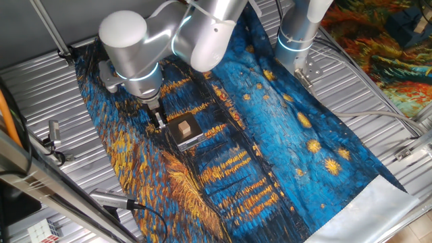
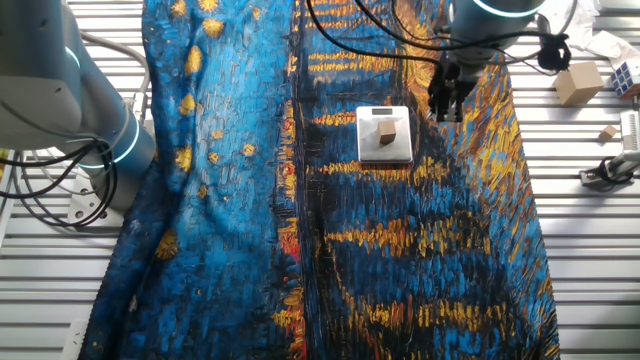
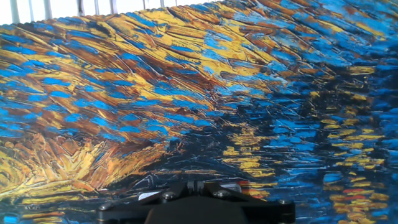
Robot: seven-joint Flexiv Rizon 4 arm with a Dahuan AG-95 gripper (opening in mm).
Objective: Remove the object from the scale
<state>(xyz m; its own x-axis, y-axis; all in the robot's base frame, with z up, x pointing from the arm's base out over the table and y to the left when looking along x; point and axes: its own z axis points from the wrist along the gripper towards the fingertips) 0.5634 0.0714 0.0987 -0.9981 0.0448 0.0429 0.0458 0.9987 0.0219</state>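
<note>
Up close, at the bottom centre of the hand view, the black screwed body of the gripper mount (image 3: 196, 202) shows; the closed fingers are in the frame, and past it the blue-and-gold painted cloth (image 3: 186, 93) fills everything up to a strip of ribbed metal at the top edge.

From one fixed view, the dark two-finger gripper (image 1: 157, 120) hangs left of centre, just beside the flat square dark platform with a silvery edge, the scale (image 1: 196, 136), at its left edge. The small tan wooden cube (image 1: 185, 127) sits on that platform, apart from the fingers. The pincer stands closed.

In the other fixed view the gripper (image 2: 446, 98) appears upper right of centre, the scale (image 2: 400, 150) left of it with the cube (image 2: 386, 129) on top. Farther right, on the ribbed metal table (image 2: 580, 230), a larger tan block (image 2: 578, 82) lies.
</note>
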